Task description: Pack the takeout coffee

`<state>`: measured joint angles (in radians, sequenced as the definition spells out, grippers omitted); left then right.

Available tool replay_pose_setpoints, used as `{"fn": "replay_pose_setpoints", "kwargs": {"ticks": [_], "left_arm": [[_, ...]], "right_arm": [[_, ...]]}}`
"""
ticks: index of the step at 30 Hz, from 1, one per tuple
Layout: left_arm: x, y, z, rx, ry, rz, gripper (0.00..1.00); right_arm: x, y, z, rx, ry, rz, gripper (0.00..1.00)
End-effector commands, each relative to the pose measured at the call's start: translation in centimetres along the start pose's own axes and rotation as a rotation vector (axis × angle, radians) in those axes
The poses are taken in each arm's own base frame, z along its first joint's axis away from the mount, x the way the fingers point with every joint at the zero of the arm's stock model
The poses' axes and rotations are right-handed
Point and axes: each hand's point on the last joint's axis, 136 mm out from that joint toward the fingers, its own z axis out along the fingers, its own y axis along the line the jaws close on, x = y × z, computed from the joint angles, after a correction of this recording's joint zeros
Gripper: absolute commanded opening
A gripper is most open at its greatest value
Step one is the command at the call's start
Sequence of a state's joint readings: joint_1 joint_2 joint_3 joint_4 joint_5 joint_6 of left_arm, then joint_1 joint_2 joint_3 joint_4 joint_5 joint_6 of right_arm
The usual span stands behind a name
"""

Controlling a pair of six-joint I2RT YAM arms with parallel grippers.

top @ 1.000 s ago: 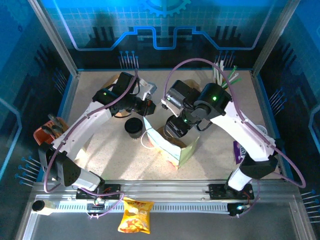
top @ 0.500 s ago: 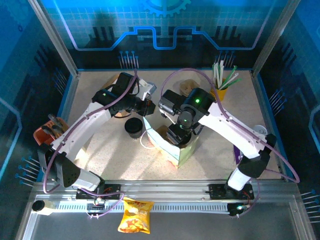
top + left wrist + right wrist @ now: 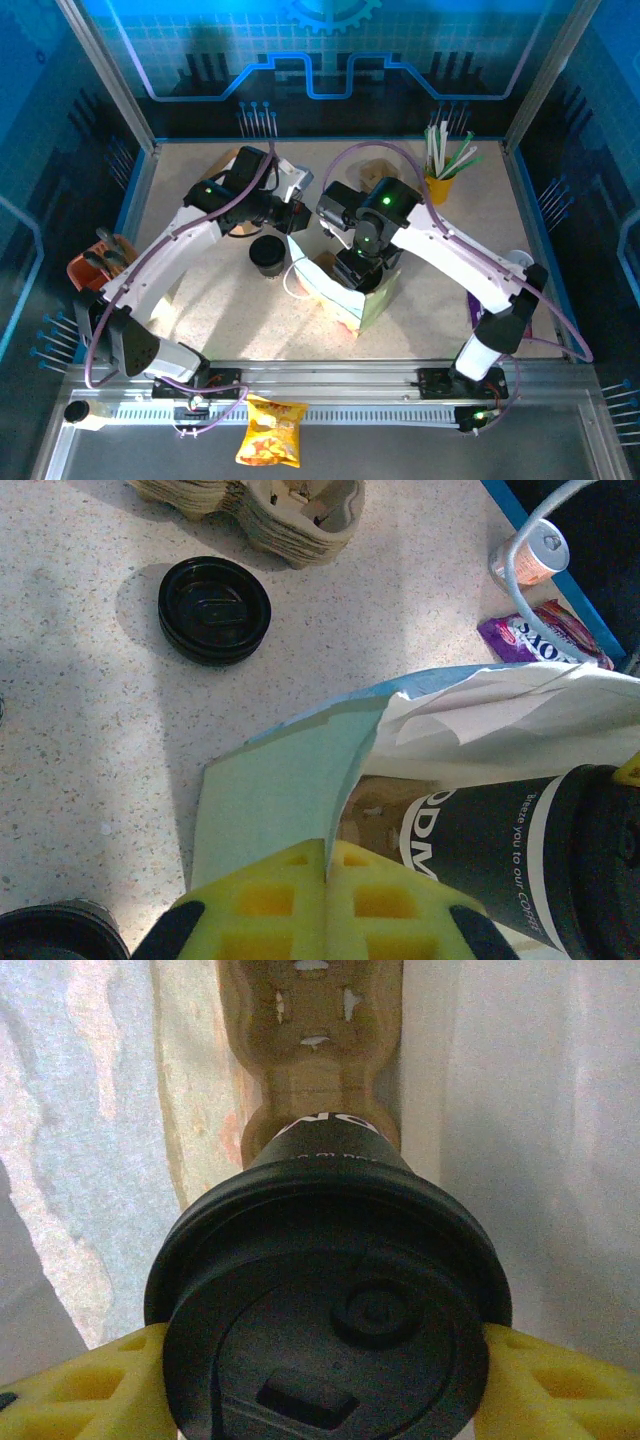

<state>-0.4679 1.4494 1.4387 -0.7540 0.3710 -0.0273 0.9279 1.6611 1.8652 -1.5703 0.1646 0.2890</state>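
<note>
Cup, clamped in right gripper, may miss the tray if left gripper's closed pinch on bag slips.

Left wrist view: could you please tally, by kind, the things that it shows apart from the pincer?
Takeout coffee: 1
Paper bag: 1
Stack of black lids: 1
Stack of pulp cup carriers: 1
Drink can: 1
Purple snack packet: 1
Cut-off dark round object: 1
Pulp cup carrier inside the bag: 1
Total: 8
</note>
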Motion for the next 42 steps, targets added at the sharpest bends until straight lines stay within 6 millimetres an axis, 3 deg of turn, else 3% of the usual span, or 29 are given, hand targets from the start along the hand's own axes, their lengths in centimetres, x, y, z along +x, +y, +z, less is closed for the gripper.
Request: {"fn": "replay_pose_setpoints", "kwargs": {"ticks": [1, 42], "left_arm": [[-0.1, -0.6, -0.6, 0.002, -0.024, 0.005, 0.00], [0.1, -0.4, -0.2, 0.001, -0.013, 0.004, 0.00]], "right_arm": [[-0.2, 0.1, 0.3, -0.014, 0.013, 0.021, 0.42], [0.2, -0.4, 6.5, -0.027, 0.103, 0.030, 0.39]]}}
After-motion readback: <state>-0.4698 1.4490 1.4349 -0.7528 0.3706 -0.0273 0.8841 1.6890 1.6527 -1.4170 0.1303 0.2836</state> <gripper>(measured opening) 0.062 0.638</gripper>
